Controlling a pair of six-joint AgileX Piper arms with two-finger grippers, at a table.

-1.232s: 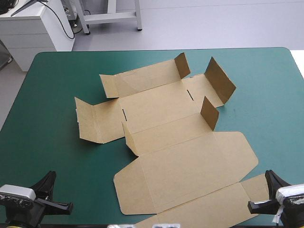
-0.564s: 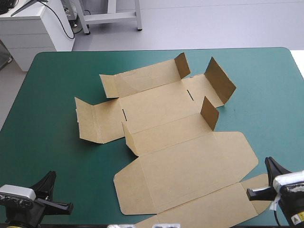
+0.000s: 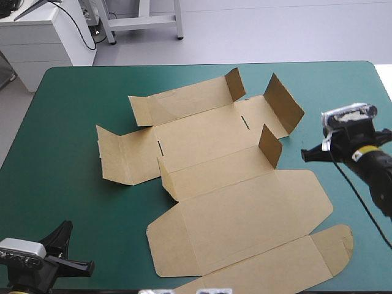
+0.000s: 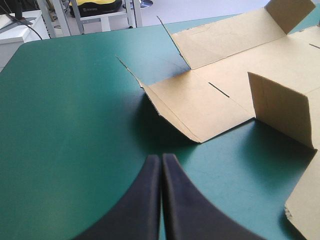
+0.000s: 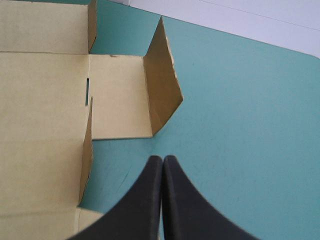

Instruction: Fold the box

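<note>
The brown box [image 3: 208,165] lies as a cut sheet in the middle of the table, with several side flaps standing up and its wide lid panel [image 3: 245,214] flat toward the near edge. My right gripper [image 3: 304,155] is shut and hovers just right of the box. It points at the tall raised end flap [image 5: 162,85], and nothing is between its fingers [image 5: 163,158]. My left gripper [image 3: 87,267] is shut at the near left corner, well short of the box. In the left wrist view its tip [image 4: 161,156] points toward the box's left end panel [image 4: 200,100].
The teal-green cover [image 3: 67,116] shows in wide strips left and right of the box. The box's outer lid flap [image 3: 275,269] reaches the table's near edge, with a rounded tab [image 3: 340,242] at its right end.
My right gripper has travelled from the near right corner away from the near edge, to beside the box's right end, uncovering the rounded tab. The left gripper and the box have not moved.
</note>
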